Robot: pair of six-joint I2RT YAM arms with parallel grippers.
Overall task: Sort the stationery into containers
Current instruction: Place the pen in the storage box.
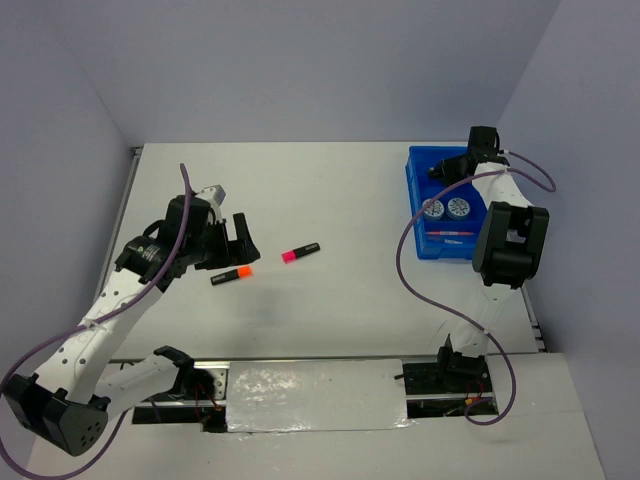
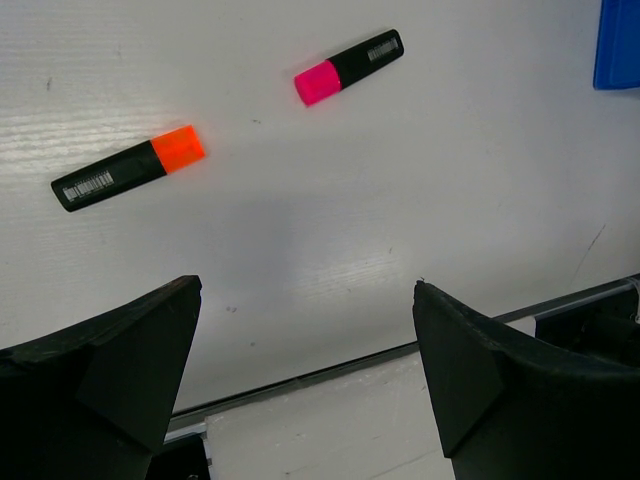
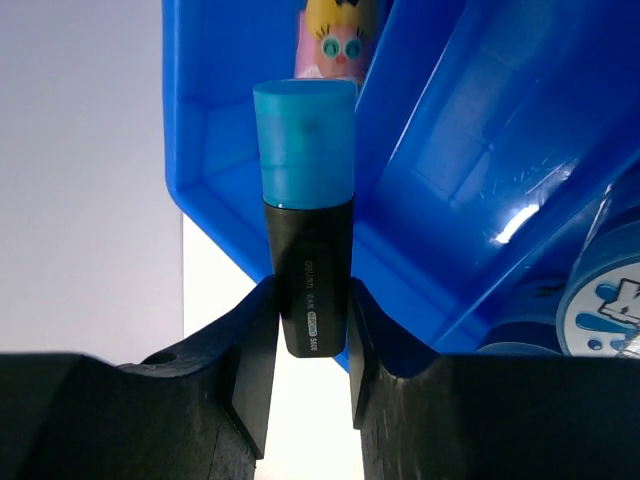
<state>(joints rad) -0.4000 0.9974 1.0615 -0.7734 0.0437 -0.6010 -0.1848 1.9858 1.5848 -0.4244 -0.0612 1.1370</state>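
The right pincer [image 3: 308, 325] clamps a blue-capped highlighter [image 3: 306, 200] above the blue tray [image 3: 205, 150]. Its cap hides little of the pink patterned tube [image 3: 340, 40], and a patterned disc [image 3: 605, 305] is cut off at the frame edge. The left pincer [image 2: 305, 340] gapes wide over the surface [image 2: 420, 200], where the orange-capped highlighter [image 2: 128, 167] and pink-capped highlighter [image 2: 348, 66] lie apart.

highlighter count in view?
3: orange-capped and pink-capped lie loose on the table; blue-capped is held in the right tool at the tray. Others may be hidden.
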